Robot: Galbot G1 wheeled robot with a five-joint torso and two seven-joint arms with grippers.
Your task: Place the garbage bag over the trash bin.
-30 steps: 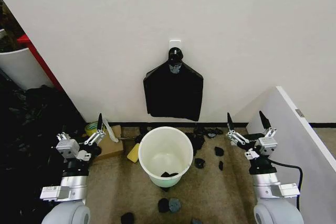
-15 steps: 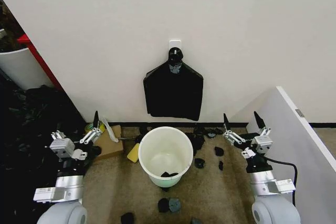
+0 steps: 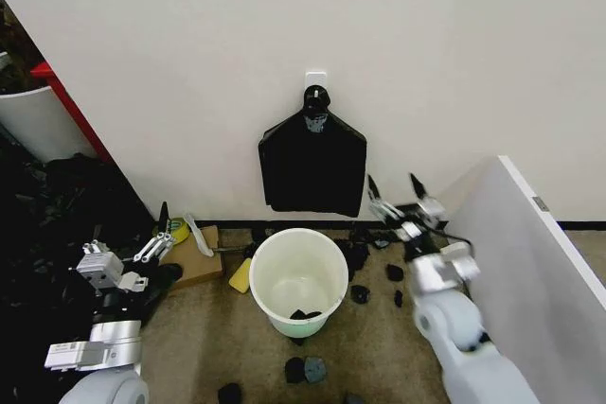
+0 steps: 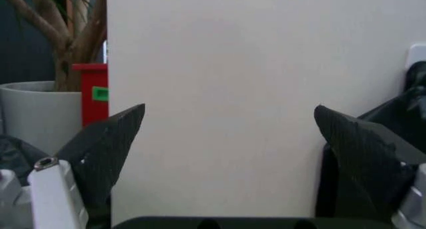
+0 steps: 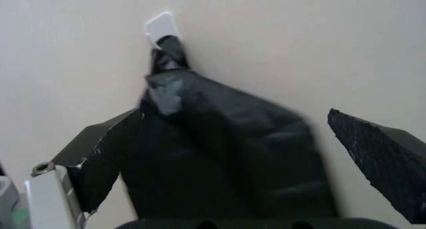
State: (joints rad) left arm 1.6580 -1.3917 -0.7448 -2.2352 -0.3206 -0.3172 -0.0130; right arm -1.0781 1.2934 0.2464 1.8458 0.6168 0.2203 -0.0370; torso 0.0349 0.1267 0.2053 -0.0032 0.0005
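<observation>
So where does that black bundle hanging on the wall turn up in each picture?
Head view: bundle of black bags hangs centre on the wall, above the white bin.
Left wrist view: a dark sliver at the frame edge.
Right wrist view: centre, between the open right gripper's fingers.
Shared landmark: the white wall hook.

no legible text, small green label on red edge [image 4: 100,93] unreadable

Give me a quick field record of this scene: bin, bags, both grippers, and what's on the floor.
trash bin: upright on the floor, unlined, a dark scrap inside
bundle of black bags: hanging from a white wall hook, above the bin
right gripper: open, raised beside the bundle, aimed at it
left gripper: open, raised at the robot's left
floor: small black scraps around the bin
</observation>
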